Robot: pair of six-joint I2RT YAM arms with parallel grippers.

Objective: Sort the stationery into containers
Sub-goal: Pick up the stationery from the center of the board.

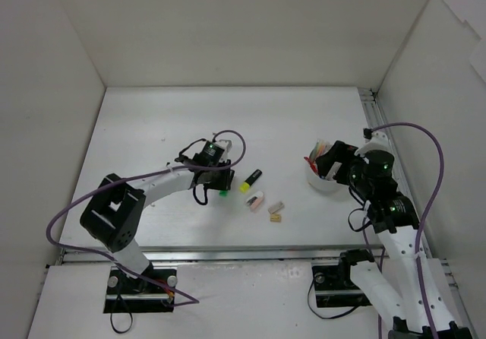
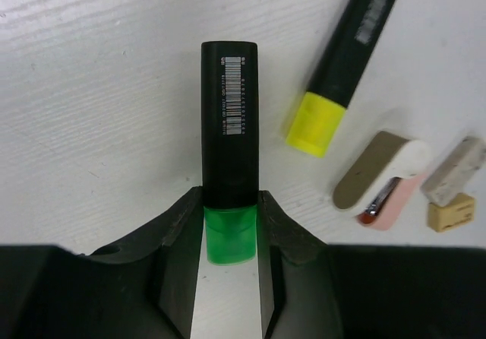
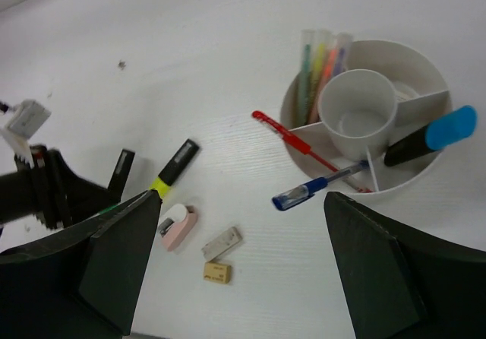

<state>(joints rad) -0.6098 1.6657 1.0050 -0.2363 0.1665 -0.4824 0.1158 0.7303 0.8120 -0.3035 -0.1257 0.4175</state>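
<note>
**White counter (image 1: 152, 126): left hand on green highlighter, grasp step**

Divided tub (image 3: 425, 58) sits on the right side, with a blue-capped highlighter (image 3: 429, 137) in one compartment. Right hand (image 3: 241, 198) hangs near the tub, jaws wide, empty. Left hand (image 2: 230, 196) has jaws pressed on both sides of the green highlighter (image 2: 229, 126) at the cap. It hangs just above the counter left of centre, already lifted. Long axis runs straight out from my left hand: green cap toward the wrist, black butt away. Next, I'd say: carry right, drop beside the blue one, minding the right hand. Yellow highlighter (image 2: 342, 65) and erasers (image 2: 454, 170) wait alongside.
</note>
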